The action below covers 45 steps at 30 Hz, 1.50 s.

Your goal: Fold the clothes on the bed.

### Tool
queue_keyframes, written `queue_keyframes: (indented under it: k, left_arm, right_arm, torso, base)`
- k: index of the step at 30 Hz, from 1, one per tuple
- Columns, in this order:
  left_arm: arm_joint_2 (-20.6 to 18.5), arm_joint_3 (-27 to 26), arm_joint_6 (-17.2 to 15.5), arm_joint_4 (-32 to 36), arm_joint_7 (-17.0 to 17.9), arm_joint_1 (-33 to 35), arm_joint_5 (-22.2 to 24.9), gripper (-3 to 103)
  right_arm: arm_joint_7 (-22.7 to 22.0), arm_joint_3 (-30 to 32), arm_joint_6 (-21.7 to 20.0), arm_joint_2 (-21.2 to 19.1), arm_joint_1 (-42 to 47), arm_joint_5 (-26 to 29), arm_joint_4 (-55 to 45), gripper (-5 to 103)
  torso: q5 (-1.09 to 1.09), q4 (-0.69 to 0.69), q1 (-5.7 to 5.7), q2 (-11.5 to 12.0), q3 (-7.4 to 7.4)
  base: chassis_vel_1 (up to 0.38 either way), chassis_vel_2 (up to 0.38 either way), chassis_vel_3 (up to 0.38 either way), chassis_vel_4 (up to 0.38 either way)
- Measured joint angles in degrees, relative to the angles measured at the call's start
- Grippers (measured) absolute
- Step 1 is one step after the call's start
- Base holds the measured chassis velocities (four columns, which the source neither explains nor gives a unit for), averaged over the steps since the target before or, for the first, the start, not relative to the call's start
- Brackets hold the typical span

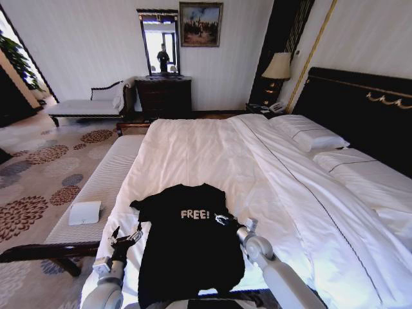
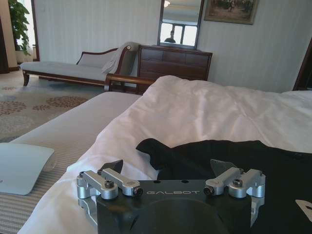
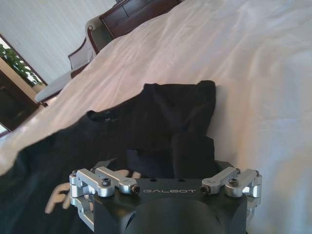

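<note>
While the black short-sleeved T-shirt of soft cloth (image 1: 187,248) with white "FREE!" lettering lies mostly flat on the near end of the large white-duveted, dark-framed bed (image 1: 212,154), at about six o'clock in the head view, the folding looks barely begun; the right sleeve seems turned in over the chest, the rest unfolded. The left gripper (image 1: 122,239) hovers at the shirt's nine o'clock edge, fingers spread and empty; the right gripper (image 1: 225,220) sits at the shirt's two o'clock, its fingers also open and empty. Only the right wrist view shows the doubled sleeve (image 3: 192,146); the left wrist view shows the other sleeve (image 2: 156,148) flat, beside a small white flat box (image 2: 22,165).
</note>
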<state>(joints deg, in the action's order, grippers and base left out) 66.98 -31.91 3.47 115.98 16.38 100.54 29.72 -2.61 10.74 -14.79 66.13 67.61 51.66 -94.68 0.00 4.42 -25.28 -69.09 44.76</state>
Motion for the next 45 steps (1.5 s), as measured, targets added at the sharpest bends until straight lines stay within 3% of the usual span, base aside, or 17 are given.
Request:
queue_keyframes:
  k: [14, 36, 40, 45]
  left_arm:
    - [0.23, -0.27, -0.02, 0.05, 0.04, 0.09, 0.11, 100]
    - [0.5, -0.97, 0.02, -0.32, -0.17, 0.13, 0.94, 100]
    - [0.68, -0.87, 0.05, -0.38, -0.18, 0.12, 0.94, 100]
    - [0.82, -0.91, 0.1, -0.35, -0.21, 0.45, 0.81, 100]
  right_arm:
    - [-0.44, -1.52, -2.16, -1.88, 3.48, 1.59, -7.2, 100]
    - [0.69, -4.65, -3.18, -6.89, 9.76, -9.2, -11.35, 100]
    - [0.7, -3.08, -2.76, -7.27, 9.51, -8.54, -13.17, 100]
    - [-1.0, -0.62, -2.66, -5.9, 2.44, -3.62, -11.21, 100]
  torso:
    - [0.0, 0.0, 0.0, 0.0, 0.0]
    - [0.0, -0.01, 0.01, 0.0, 0.0]
    - [0.0, 0.01, 0.01, 0.0, 0.0]
    - [0.01, 0.01, 0.01, 0.0, 0.0]
  base:
    - [0.0, 0.0, 0.0, 0.0]
    - [0.0, 0.0, 0.0, 0.0]
    - [0.0, 0.0, 0.0, 0.0]
    - [0.0, 0.0, 0.0, 0.0]
